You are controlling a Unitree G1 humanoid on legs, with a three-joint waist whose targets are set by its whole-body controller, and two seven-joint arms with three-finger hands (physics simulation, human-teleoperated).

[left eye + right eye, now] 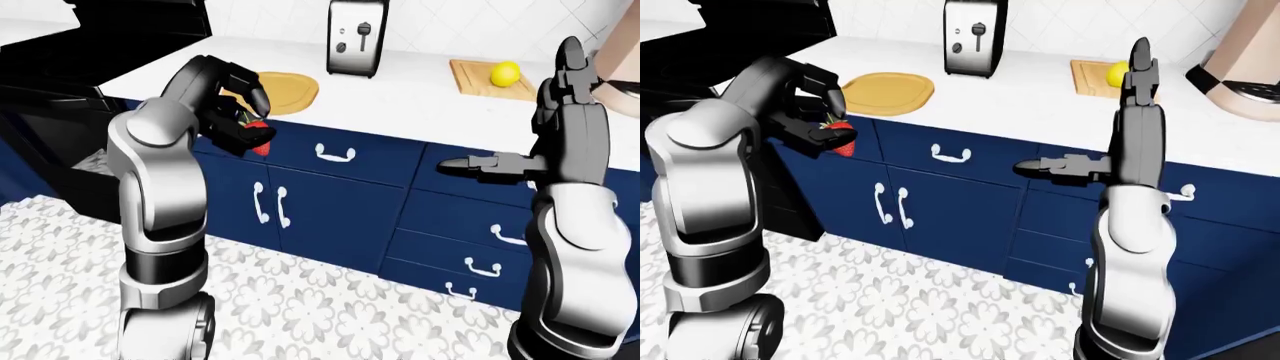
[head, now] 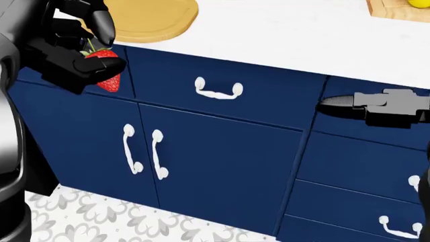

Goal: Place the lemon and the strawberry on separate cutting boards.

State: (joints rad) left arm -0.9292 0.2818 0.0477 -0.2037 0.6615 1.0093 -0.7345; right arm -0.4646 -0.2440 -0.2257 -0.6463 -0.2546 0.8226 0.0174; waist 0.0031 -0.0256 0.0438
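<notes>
The left hand [image 2: 77, 58] has its fingers clamped on the strawberry [image 2: 106, 75], near the round cutting board [image 1: 288, 91]; the right hand [image 1: 540, 112] has its fingers apart; the lemon [image 1: 505, 73] rests on the far rectangular cutting board [image 1: 472, 81] on the desk [image 1: 400, 94].

A toaster [image 1: 357, 37] stands upright on the white surface [image 1: 400, 94] at 12 o'clock in the left-eye view. Blue cabinets [image 2: 222, 166] with white handles [image 2: 218, 89] run beneath. A black stove [image 1: 60, 90] sits at 9 o'clock. Patterned floor [image 1: 300, 307] fills 6 o'clock. A pinkish appliance [image 1: 1250, 64] stands at 2 o'clock in the right-eye view.
</notes>
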